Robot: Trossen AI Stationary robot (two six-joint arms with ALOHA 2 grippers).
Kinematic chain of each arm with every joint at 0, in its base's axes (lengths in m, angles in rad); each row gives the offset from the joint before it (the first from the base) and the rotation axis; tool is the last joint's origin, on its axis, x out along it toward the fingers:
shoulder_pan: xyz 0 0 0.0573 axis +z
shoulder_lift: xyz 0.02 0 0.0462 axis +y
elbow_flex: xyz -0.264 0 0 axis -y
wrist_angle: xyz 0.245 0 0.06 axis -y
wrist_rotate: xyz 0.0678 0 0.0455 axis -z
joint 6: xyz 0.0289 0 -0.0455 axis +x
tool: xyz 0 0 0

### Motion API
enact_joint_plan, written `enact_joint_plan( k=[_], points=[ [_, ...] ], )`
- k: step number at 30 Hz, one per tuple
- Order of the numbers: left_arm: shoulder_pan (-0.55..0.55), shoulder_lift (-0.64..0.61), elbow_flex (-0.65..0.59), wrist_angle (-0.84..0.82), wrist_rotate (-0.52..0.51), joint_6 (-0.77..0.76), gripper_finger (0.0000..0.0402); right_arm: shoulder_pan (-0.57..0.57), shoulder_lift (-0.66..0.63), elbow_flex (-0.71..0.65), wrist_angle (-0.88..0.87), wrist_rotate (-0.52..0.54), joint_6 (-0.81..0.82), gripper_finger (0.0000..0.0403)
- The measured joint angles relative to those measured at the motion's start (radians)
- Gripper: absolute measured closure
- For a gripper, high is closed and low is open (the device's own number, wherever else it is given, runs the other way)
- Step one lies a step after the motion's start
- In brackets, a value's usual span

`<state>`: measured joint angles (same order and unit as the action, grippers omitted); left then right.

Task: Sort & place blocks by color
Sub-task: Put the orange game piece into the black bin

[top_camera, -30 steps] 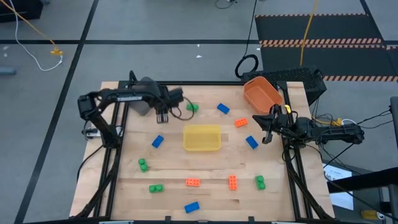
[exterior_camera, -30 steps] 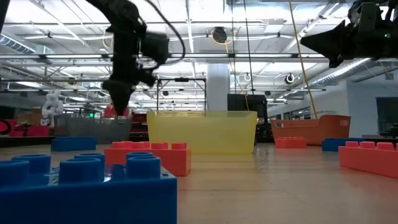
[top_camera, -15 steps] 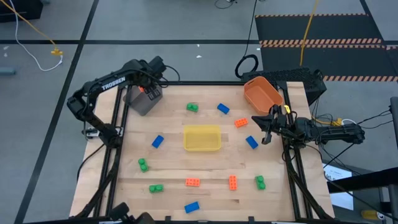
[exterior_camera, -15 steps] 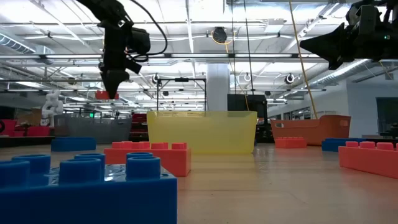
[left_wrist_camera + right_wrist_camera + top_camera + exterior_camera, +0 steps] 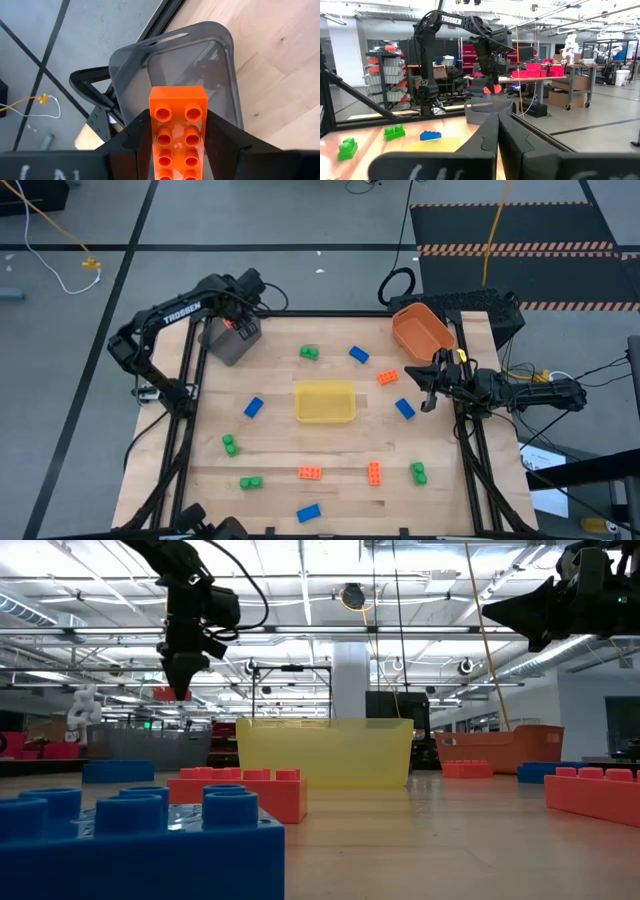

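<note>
The left gripper (image 5: 178,145) clamps a long orange studded plastic brick (image 5: 178,131) between its dark fingers (image 5: 135,140), holding it directly above the translucent grey plastic bin (image 5: 226,342) at the table's far left corner. Across the pale wooden table (image 5: 330,445), the right gripper (image 5: 428,388), fingers pressed shut on nothing, hangs above the right edge near the orange plastic bin (image 5: 420,330). A translucent yellow plastic bin (image 5: 324,401) sits mid-table. Scattered around it lie the remaining blocks: green bricks (image 5: 309,353) beyond the yellow bin and near the front left, blue bricks (image 5: 253,407) to either side and at the front edge, and orange bricks (image 5: 310,473) toward the front, with one more beside the orange bin.
</note>
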<state>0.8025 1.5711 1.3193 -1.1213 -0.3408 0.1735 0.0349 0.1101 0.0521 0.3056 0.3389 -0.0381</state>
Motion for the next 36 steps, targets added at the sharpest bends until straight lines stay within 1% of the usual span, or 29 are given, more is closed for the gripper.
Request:
enact_joint_plan(
  k=[12, 22, 34, 35, 36],
  points=[
    [0.005, 0.0, -0.004, 0.004, 0.003, -0.019, 0.0262, 0.0, 0.0, 0.0, 0.0, 0.0, 0.0, 0.0403],
    [0.005, -0.001, -0.096, 0.079, 0.003, -0.048, 0.0262, 0.0, 0.0, 0.0, 0.0, 0.0, 0.0, 0.0403],
    [0.038, -0.001, -0.197, 0.158, 0.001, -0.054, 0.0262, 0.0, 0.0, 0.0, 0.001, 0.0, -0.01, 0.0403],
    [0.037, -0.001, -0.197, 0.157, 0.0, -0.057, 0.0255, 0.0, 0.0, 0.0, 0.001, 0.0, -0.013, 0.0403],
    [0.036, -0.001, -0.197, 0.157, -0.003, -0.063, 0.0235, 0.0, 0.0, 0.0, 0.001, 0.001, -0.019, 0.0403]
  ],
)
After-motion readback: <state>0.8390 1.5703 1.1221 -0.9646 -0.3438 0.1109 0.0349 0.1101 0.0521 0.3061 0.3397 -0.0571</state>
